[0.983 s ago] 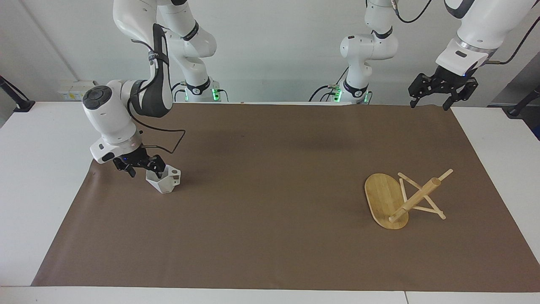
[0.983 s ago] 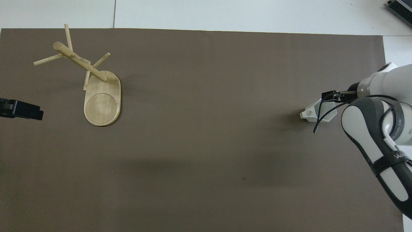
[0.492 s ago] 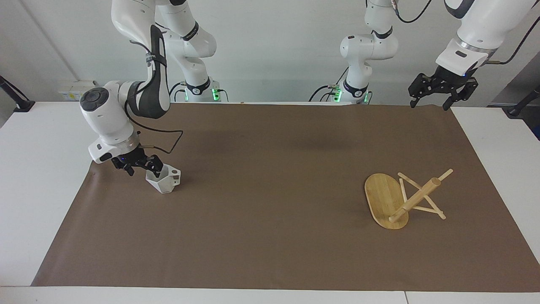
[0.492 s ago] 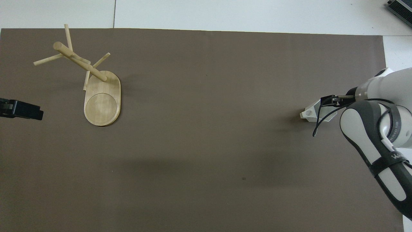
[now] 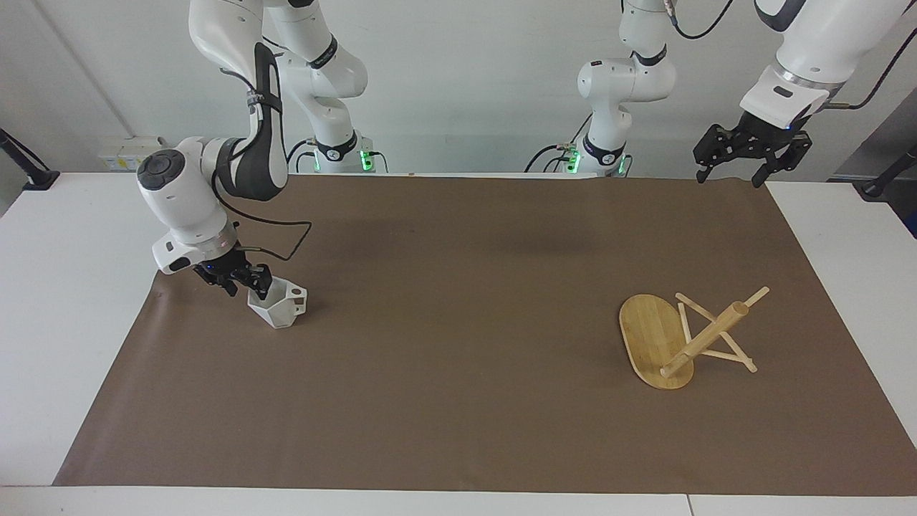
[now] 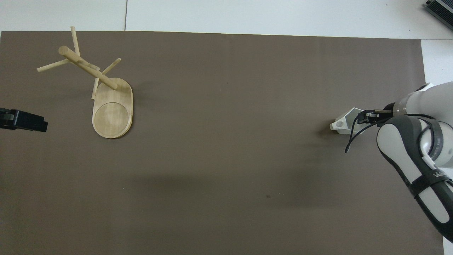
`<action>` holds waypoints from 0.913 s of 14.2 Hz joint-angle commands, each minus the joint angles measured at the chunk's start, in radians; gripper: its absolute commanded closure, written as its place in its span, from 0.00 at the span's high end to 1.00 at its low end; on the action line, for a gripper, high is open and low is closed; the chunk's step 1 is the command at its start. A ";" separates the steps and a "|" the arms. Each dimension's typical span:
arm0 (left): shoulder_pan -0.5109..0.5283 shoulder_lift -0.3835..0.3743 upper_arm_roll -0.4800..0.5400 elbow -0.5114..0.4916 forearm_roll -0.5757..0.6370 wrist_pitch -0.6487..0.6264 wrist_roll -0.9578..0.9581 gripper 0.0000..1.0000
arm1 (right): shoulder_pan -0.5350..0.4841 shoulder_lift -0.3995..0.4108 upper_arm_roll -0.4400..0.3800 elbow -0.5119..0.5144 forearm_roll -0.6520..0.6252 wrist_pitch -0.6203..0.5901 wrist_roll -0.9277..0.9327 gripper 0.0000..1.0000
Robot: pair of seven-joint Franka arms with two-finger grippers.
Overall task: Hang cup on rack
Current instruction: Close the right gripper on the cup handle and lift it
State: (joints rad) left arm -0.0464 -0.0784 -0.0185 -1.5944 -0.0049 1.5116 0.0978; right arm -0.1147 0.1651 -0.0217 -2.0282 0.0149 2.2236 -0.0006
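On the brown mat [image 5: 458,344], toward your left arm's end, the rack [image 5: 677,337] stands upright. Left gripper [image 5: 751,154] waits over the mat's corner, fingers spread. At the right arm's end, right gripper [image 5: 247,281] is closing on the cup [image 5: 279,307] rim.

One small white faceted cup [image 5: 279,307] [image 6: 345,121] is sitting on the bench [image 5: 64,301]. One light bamboo mug rack [image 5: 680,337] [image 6: 102,95] is standing there too. One brown mat [image 5: 458,322] [image 6: 226,141] is covering the bench. Two white robot arms are showing, each carrying one black gripper.
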 commanded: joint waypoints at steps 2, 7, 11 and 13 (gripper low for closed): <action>0.005 -0.027 -0.001 -0.027 0.005 -0.008 0.003 1.00 | -0.008 -0.027 0.009 -0.029 -0.003 0.008 0.011 0.41; 0.005 -0.027 -0.001 -0.027 0.006 -0.008 0.003 1.00 | -0.008 -0.025 0.009 -0.024 -0.003 0.005 0.008 0.15; 0.005 -0.027 -0.003 -0.027 0.005 -0.008 0.003 1.00 | -0.008 -0.025 0.011 -0.021 -0.003 0.001 0.010 0.08; 0.007 -0.027 -0.003 -0.027 0.005 -0.008 0.003 1.00 | -0.007 -0.024 0.011 -0.008 -0.001 -0.024 0.010 0.07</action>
State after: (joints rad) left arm -0.0464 -0.0784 -0.0185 -1.5944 -0.0049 1.5116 0.0978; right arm -0.1129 0.1627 -0.0208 -2.0289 0.0151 2.2213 -0.0006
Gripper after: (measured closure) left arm 0.000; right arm 0.921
